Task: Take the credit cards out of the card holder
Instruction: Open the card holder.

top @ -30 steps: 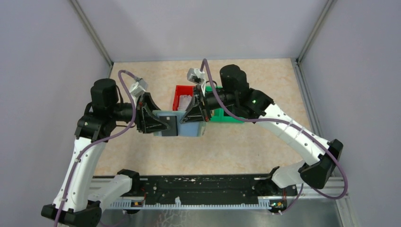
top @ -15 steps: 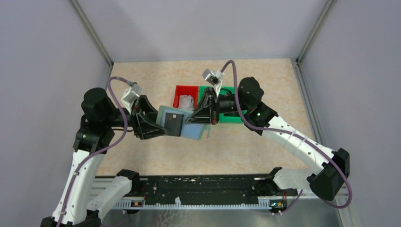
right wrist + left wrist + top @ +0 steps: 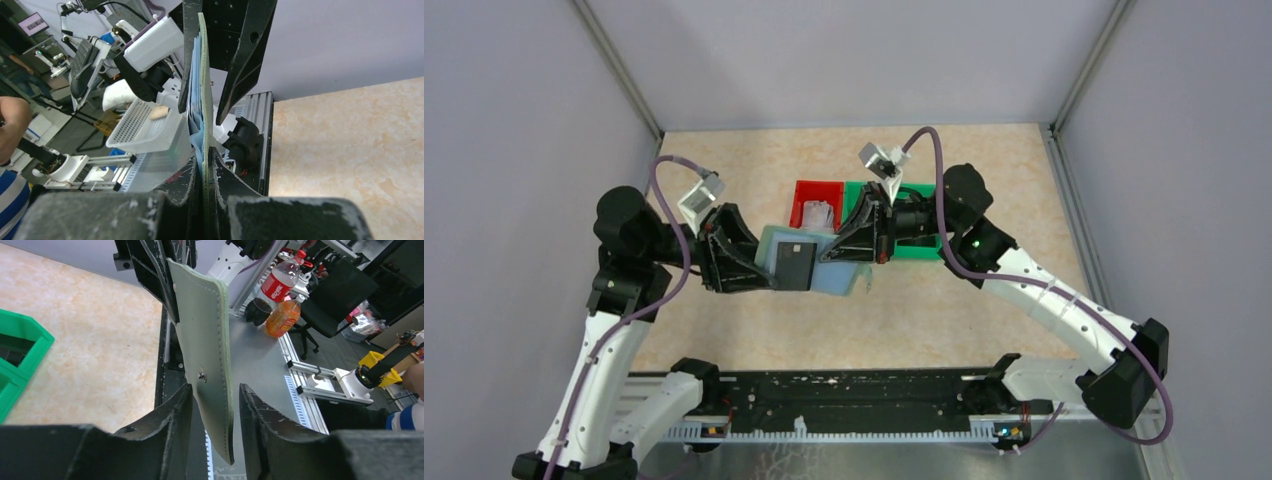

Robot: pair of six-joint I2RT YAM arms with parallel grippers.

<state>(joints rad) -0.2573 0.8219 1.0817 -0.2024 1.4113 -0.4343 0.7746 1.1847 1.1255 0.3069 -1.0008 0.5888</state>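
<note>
The pale grey-green card holder (image 3: pixel 836 276) hangs open above the table between both grippers. A dark grey credit card (image 3: pixel 796 265) shows on its left half. My left gripper (image 3: pixel 769 272) is open, and the holder's left flap (image 3: pixel 205 330) with its snap stud (image 3: pixel 202 375) stands edge-on between the fingers (image 3: pixel 170 415) with gaps either side. My right gripper (image 3: pixel 829 252) is shut on the holder's right half. In the right wrist view the holder's green edge (image 3: pixel 202 75) and blue lining (image 3: pixel 196 117) run up from my right gripper (image 3: pixel 203 154).
Behind the holder stands a red bin (image 3: pixel 804 192) holding a pale card (image 3: pixel 819 213). A green bin (image 3: pixel 916 246) sits beside it, partly under the right arm. The black rail (image 3: pixel 844 395) and the arm bases line the near edge.
Over the last second both arms swung outward and the holder tilted between them. Since half a second ago the pose has barely shifted.
</note>
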